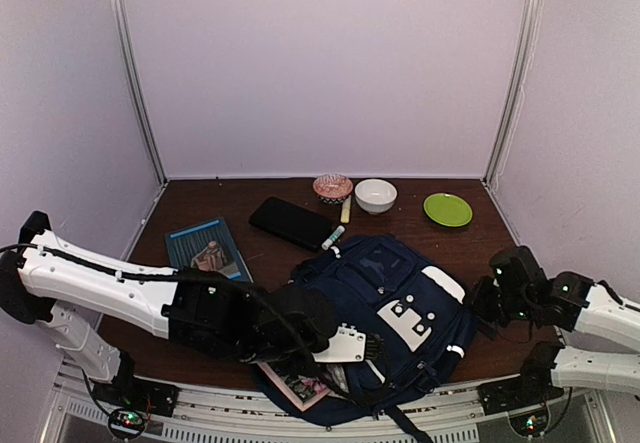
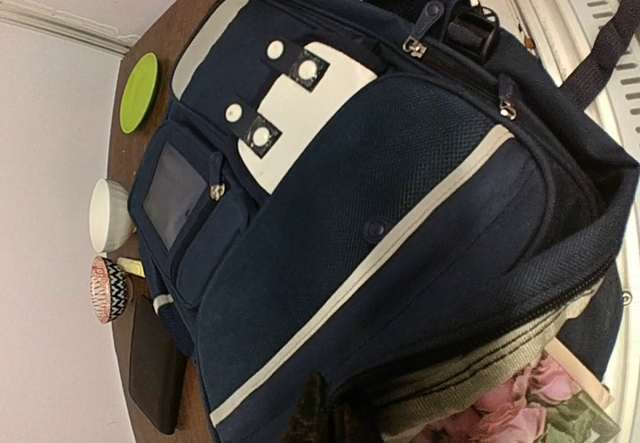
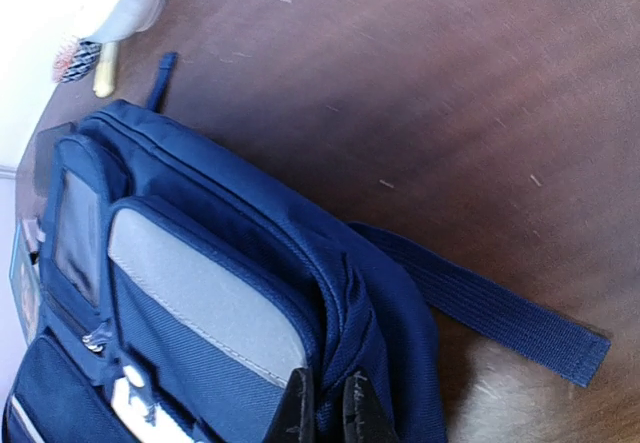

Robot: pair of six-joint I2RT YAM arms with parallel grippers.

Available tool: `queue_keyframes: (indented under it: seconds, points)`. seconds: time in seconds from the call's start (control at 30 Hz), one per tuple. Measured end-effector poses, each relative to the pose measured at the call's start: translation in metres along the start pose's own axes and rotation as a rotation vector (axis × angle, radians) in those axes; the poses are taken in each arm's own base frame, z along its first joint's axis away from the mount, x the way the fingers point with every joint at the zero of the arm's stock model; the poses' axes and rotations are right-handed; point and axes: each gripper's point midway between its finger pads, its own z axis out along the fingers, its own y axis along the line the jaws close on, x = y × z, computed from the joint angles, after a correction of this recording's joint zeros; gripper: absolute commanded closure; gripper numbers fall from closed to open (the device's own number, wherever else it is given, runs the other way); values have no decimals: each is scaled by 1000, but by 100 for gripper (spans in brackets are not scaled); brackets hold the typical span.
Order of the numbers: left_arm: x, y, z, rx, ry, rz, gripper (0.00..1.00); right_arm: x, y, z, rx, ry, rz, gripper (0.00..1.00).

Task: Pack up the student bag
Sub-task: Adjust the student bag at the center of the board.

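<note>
Top external, for a start: finds the student bag (image 1: 385, 313) flat on its back at the near middle of the counter (image 1: 460, 253), between the two arms, mouth turned to the near edge. Looks partly packed at best: shows a pink floral book (image 1: 300, 388) half inside that open mouth, and nothing else going in. Leaves, by this judgement, most of the work: a teal book (image 1: 208, 249), a black case (image 1: 293, 222) and a marker (image 1: 333, 237) lying outside, just beyond the bag (bowls (image 1: 375, 195) and a green plate (image 1: 447, 209) farther back, perhaps not meant for packing). Puts the left gripper (image 1: 372, 346) at the bag's mouth, fingers pressed together, though on what cannot be told. Has the right gripper (image 3: 327, 378) pinching a fold of fabric at the bag's side. Beneath it all, dark brown wood, lightly scuffed; around it, plain pale walls (image 1: 320, 63) with metal corner posts (image 1: 135, 73).
</note>
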Motion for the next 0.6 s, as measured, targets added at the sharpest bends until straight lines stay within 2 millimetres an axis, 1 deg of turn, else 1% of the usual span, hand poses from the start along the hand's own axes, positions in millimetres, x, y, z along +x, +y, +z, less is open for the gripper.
queue_keyframes:
  seconds: [0.07,0.2,0.3,0.4,0.47,0.53,0.6]
  points:
    - [-6,5,-6,-23,-2,-1,100,-11,21,-6,-22,-9,-55,100]
    - [-18,22,-21,-70,-3,-25,100,-37,73,-20,-92,-35,-191,100]
    - [-29,34,-34,-87,-11,-59,100,-50,112,-24,-142,-38,-284,100]
    - [-44,40,-47,-83,-31,-95,100,-55,142,-23,-187,-16,-364,100]
    - [-53,42,-52,-75,-45,-114,100,-56,164,-20,-220,11,-415,100]
    - [-63,40,-54,-63,-55,-128,100,-55,181,-15,-249,33,-447,100]
    - [-70,37,-51,-52,-58,-139,100,-53,196,-9,-278,57,-476,100]
